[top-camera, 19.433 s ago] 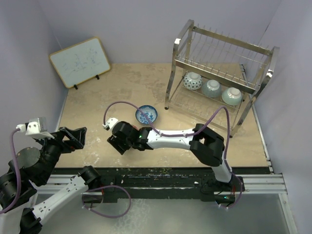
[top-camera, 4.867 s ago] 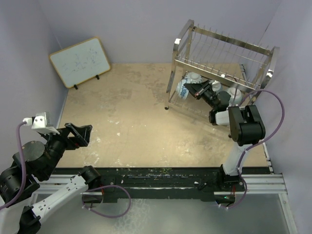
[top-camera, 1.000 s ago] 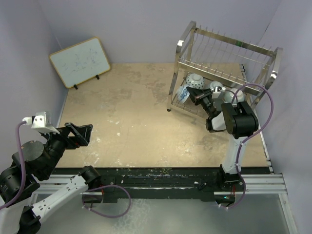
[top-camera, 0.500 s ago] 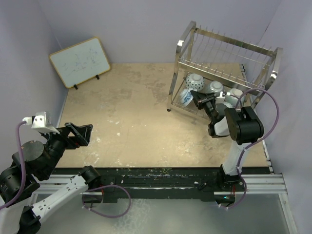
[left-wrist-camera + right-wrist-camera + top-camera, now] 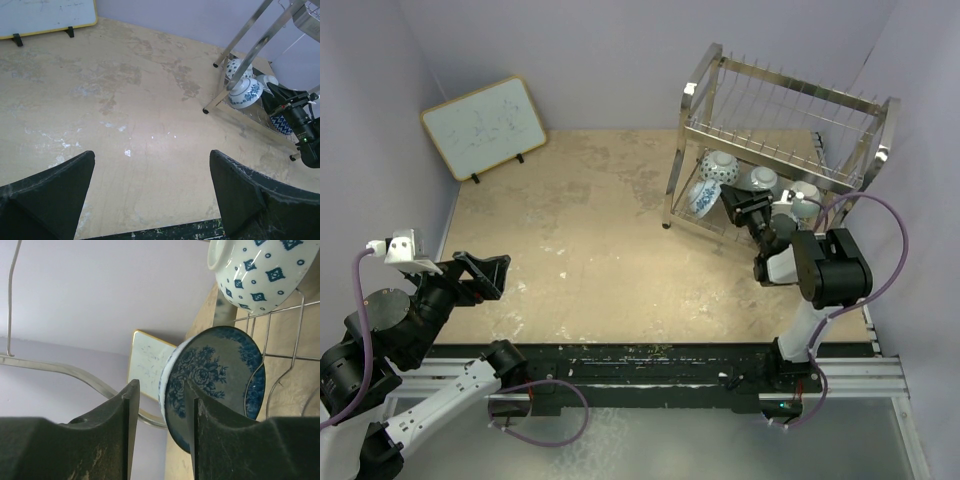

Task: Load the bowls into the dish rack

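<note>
one floral bowl (image 5: 703, 197) leaning in dish rack (image 5: 770, 153) — right gripper (image 5: 730, 207) now parted, backed off | left gripper (image 5: 151, 157) wide

My right arm (image 5: 825, 270) stands up from its base and bends toward the dish rack (image 5: 760, 150), wrist level, my right gripper (image 5: 733, 207) poked in at the rack's lower tier with its fingers parted. My left arm (image 5: 390, 335) is folded well away from the rack, my left gripper (image 5: 480, 273) tilted down, fingers spread wide, holding nothing
</note>
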Controlling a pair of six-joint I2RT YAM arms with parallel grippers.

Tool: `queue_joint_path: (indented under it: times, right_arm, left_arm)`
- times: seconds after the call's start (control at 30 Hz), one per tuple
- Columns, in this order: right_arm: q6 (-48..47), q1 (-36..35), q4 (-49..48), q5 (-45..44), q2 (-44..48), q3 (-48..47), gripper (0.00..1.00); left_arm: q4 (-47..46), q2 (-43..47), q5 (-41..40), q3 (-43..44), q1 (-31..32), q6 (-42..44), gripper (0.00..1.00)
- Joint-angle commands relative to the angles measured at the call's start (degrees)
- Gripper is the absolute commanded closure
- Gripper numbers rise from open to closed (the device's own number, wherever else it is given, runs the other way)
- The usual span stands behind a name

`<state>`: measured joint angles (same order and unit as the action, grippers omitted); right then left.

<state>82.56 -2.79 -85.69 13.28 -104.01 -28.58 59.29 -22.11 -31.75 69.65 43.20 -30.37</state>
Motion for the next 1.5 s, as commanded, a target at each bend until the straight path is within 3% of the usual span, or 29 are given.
queue_joint_path:
  times: [0.0,0.27,0.4,0.73,1.3,1.47]
  right_arm:
    - [-2.4,0.7,0.3,-3.6,4.4,1.9,0.56]
    - [-10.6,1.0,14.3,-4.7,13.7,0.4,0.50]
    - [-18.1,0.6,27.5,-5.5,17.9,-4.6,0.45]
    - [-27.4,-4.9,48.5,-1.6,15.7,-18.9,0.43]
    - [-27.8,-8.2,51.4,3.3,6.0,-28.0,0.44]
    - [-27.5,-8.7,51.3,3.3,4.1,-28.6,0.52]
  left_arm:
    - [-1.3,0.1,-0.3,0.3,0.2,1.0,0.01]
    - [-2.8,-0.3,0.2,-1.0,0.2,1.1,0.01]
    - [-3.3,-0.5,0.4,-1.2,0.2,1.2,0.01]
    - [-3.8,-0.5,0.7,-1.2,0.2,1.5,0.01]
    - [-2.3,0.8,-0.7,-1.2,0.2,1.3,0.01]
    - [-1.7,1.5,-0.9,-1.4,0.2,0.9,0.01]
